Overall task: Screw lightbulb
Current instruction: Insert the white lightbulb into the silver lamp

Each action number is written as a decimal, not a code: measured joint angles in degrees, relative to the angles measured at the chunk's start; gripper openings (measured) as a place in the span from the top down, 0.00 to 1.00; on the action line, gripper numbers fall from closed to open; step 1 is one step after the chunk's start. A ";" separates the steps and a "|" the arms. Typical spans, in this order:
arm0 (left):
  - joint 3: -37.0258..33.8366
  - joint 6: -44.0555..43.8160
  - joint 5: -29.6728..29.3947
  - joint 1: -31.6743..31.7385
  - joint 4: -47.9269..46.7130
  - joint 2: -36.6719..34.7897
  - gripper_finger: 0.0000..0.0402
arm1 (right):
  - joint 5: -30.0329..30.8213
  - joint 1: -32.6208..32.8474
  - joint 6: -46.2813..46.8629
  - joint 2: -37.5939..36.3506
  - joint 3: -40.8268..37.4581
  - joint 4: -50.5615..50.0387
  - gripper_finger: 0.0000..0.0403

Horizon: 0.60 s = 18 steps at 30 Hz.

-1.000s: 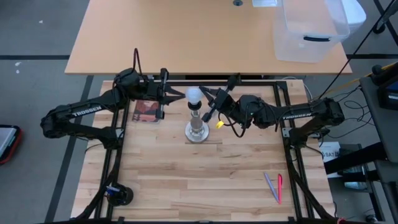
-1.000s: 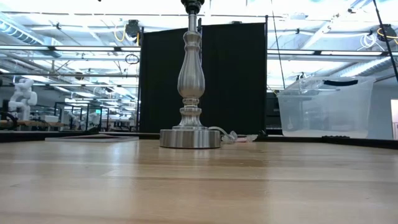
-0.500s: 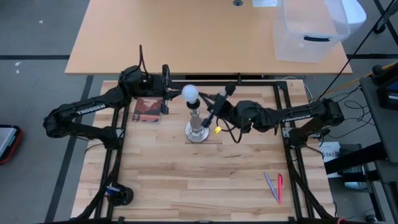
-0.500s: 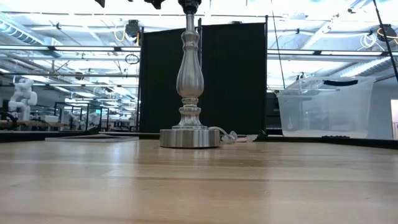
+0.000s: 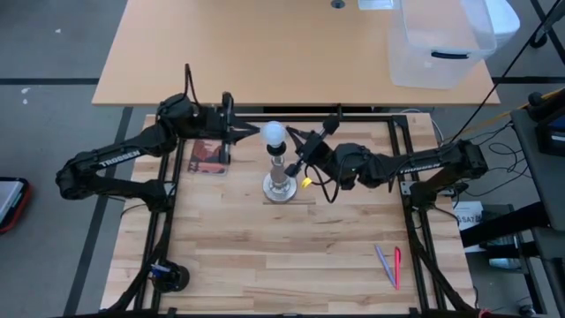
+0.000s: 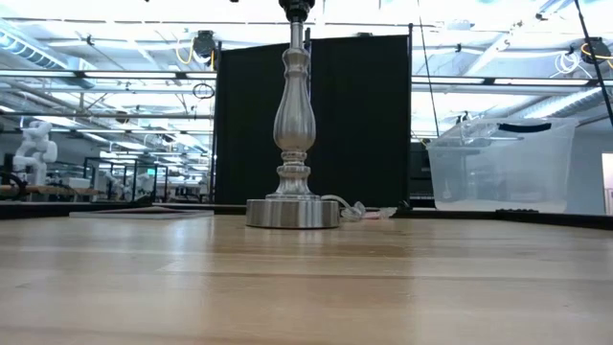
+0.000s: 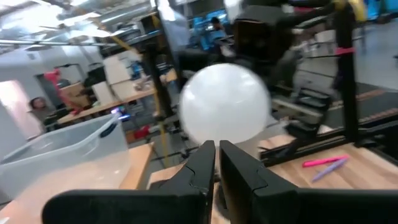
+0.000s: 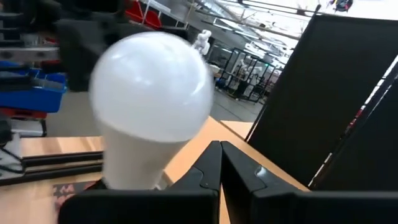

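High view: lightbulb (image 5: 275, 132) sat on top of the lamp stand (image 5: 281, 187), which stood near the back middle of the wooden table (image 5: 291, 265). Left gripper (image 5: 248, 134) came in from the left and its tips were just beside the bulb, on the bulb's left. Right gripper (image 5: 297, 139) came in from the right, tips just beside the bulb's other side. Couldn't tell from above whether either one touched the glass.

Left wrist view: left gripper's fingers (image 7: 202, 163) were pressed together, only a thin slit between them, nothing clamped. White bulb (image 7: 225, 104) loomed right past the tips.

Right wrist view: same story, fingers (image 8: 210, 163) closed against each other and empty, with the bulb (image 8: 152, 84) and its white neck just ahead.

Low view: lamp stand (image 6: 293, 134) stood upright on its round base; socket and bulb were cut off at the top edge, so the seating in the socket wasn't visible. Clear plastic bin (image 6: 501, 163) sat on the far table to the right.

Also on the wooden table: a small reddish card (image 5: 209, 156) under the left arm, a pink pen (image 5: 396, 267) and a pale one (image 5: 383, 264) near the front right, and a camera on its mount (image 5: 168, 276) at the front left.
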 joint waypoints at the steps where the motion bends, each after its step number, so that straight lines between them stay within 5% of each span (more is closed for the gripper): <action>1: 0.00 0.07 0.71 -0.36 -0.01 0.00 0.93 | -0.10 -0.28 -0.47 0.00 0.00 0.48 1.00; 18: -0.09 1.15 4.59 -2.84 3.14 1.79 0.93 | -16.05 -7.77 1.15 -0.09 0.02 6.31 1.00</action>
